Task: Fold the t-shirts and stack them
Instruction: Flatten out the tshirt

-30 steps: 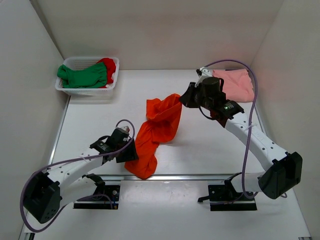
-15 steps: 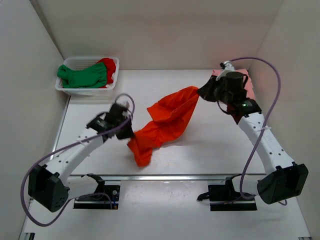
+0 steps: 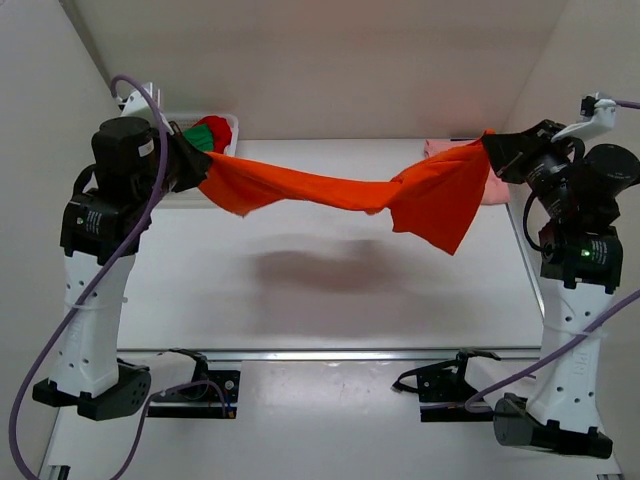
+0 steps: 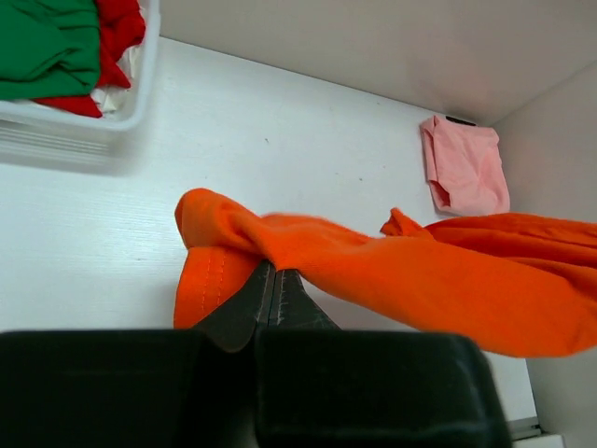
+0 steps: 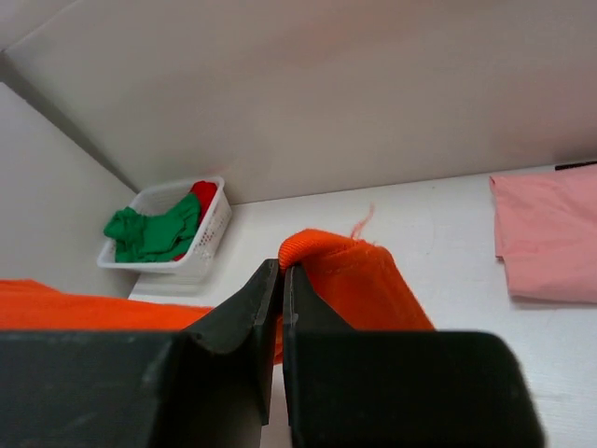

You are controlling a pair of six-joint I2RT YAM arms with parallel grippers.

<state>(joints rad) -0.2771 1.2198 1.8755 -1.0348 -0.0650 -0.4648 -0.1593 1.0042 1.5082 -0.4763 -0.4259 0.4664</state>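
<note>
The bright orange t-shirt (image 3: 340, 192) hangs stretched high above the table between both arms. My left gripper (image 3: 203, 168) is shut on its left end (image 4: 233, 247), and my right gripper (image 3: 487, 148) is shut on its ribbed right edge (image 5: 322, 250). A loose flap (image 3: 440, 215) droops near the right end. A pale pink t-shirt (image 4: 464, 168) lies folded at the back right of the table (image 3: 330, 290). The green t-shirt (image 5: 149, 233) and the red one (image 5: 203, 196) sit bundled in the basket.
A white plastic basket (image 5: 201, 250) stands at the back left corner, partly hidden by my left arm (image 3: 95, 260) in the top view. White walls close in on both sides. A metal rail (image 3: 330, 353) runs along the near table edge.
Both arms rose and swung apart, lifting the orange t-shirt off the table and pulling it out into a long band. The left gripper closed on it during the last second.
</note>
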